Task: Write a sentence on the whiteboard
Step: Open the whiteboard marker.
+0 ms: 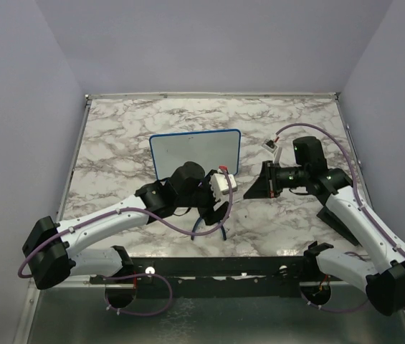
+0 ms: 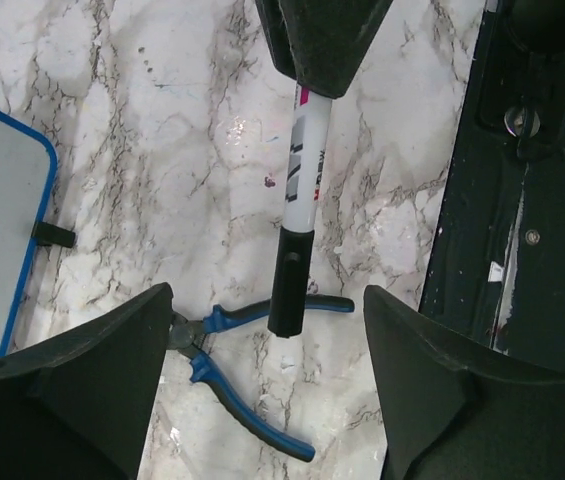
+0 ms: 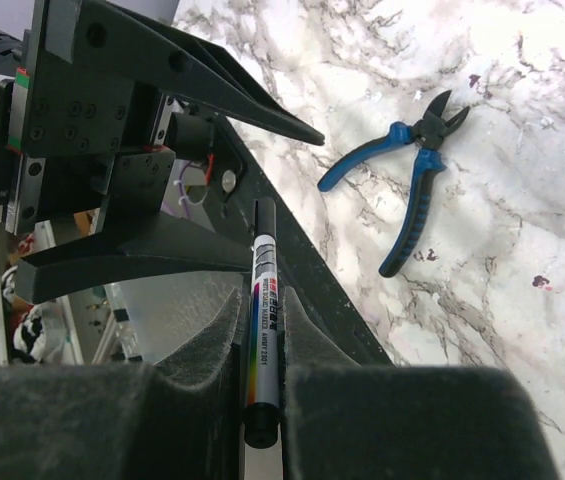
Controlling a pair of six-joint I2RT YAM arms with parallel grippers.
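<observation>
Right fingers [image 3: 207, 390]: clenched on a marker [image 3: 265, 320]. It sits in the narrow gap between them, and its barrel sticks out forward past their tips.
Marker: white barrel with black print and a black cap on the free end. It is held above the worktop [image 1: 116, 129] and points toward the other arm.
Left fingers [image 2: 102, 380]: released and standing wide apart. The capped end of the marker reaches in between them, with a clear gap on each side, so they do not touch it.
Pliers [image 2: 242, 370]: blue and black handles, spread a little. They lie flat on the worktop under the left fingers and below the marker's cap.
Whiteboard [image 1: 195, 152]: white face in a thin blue frame, standing on the worktop behind the left wrist, on the side far from the arm bases.
Whiteboard and left fingers: apart. The fingers are in front of the board, nearer to the bases. In the left wrist view only one rounded corner and one black foot [image 2: 54, 235] show at the left edge.
Whiteboard and right fingers: apart. These fingers are in front of the board's right end and a little to its right.
Worktop: white and grey marble pattern.
</observation>
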